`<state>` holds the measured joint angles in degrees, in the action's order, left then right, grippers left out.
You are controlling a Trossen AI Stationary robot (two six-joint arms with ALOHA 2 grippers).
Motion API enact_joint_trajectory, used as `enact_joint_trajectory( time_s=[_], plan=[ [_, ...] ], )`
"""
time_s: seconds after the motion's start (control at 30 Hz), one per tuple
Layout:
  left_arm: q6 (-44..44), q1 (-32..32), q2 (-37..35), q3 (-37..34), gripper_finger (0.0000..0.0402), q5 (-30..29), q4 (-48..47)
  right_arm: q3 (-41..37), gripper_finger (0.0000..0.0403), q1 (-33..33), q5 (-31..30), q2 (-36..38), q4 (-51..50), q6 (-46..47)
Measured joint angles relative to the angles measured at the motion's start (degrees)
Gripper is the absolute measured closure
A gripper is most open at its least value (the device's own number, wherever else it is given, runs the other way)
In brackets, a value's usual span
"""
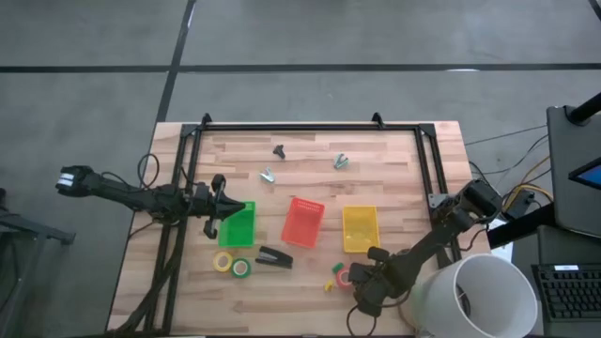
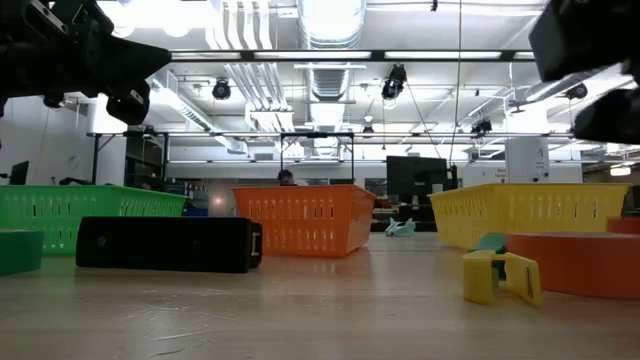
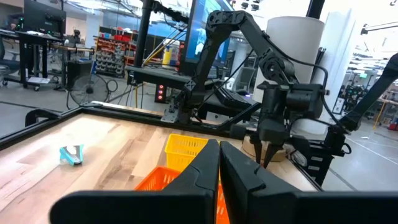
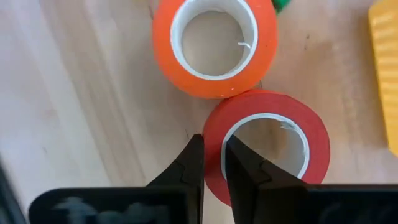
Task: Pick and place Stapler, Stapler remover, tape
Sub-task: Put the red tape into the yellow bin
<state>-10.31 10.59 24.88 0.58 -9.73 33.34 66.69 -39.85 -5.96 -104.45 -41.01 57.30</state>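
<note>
Wooden planks make up the table (image 1: pixel 394 169), fenced by a black frame, with grey floor around it and a workshop hall beyond.

Near the middle of the table the stapler (image 1: pixel 274 256) lies flat, just in front of the orange bin (image 1: pixel 303 222) and beside the green bin (image 1: pixel 237 223). No brand or lettering can be read on it. Left of it lie a yellow tape roll (image 1: pixel 223 262) and a green tape roll (image 1: pixel 241 268), side by side and touching. Further right, in front of the yellow bin (image 1: pixel 360 228), an orange roll (image 4: pixel 214 43) and a red roll (image 4: pixel 267 144) lie flat against each other, with a small yellow piece (image 2: pixel 500 277) near them.

The right gripper (image 4: pixel 213 154) points down at the red roll's rim, its fingers nearly closed with only a thin gap between them, holding the rim. The left gripper (image 1: pixel 228 213) hangs over the green bin, fingers pressed together and empty.

Toward the back of the table lie three small items: a dark one (image 1: pixel 279 150) and two pale metallic ones (image 1: pixel 268 175) (image 1: pixel 341 161). A white drum (image 1: pixel 474 296) stands at the right front corner.
</note>
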Motion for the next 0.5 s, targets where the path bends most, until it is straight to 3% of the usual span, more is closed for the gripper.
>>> enact_joint_trajectory(
  time_s=[0.5],
  plan=[
    [0.0, -0.02, 0.0, 0.0, 0.0385, 0.0, -0.01, 8.62, 0.0361, 2.64, -1.39, 1.47, -6.12, -6.53]
  ],
)
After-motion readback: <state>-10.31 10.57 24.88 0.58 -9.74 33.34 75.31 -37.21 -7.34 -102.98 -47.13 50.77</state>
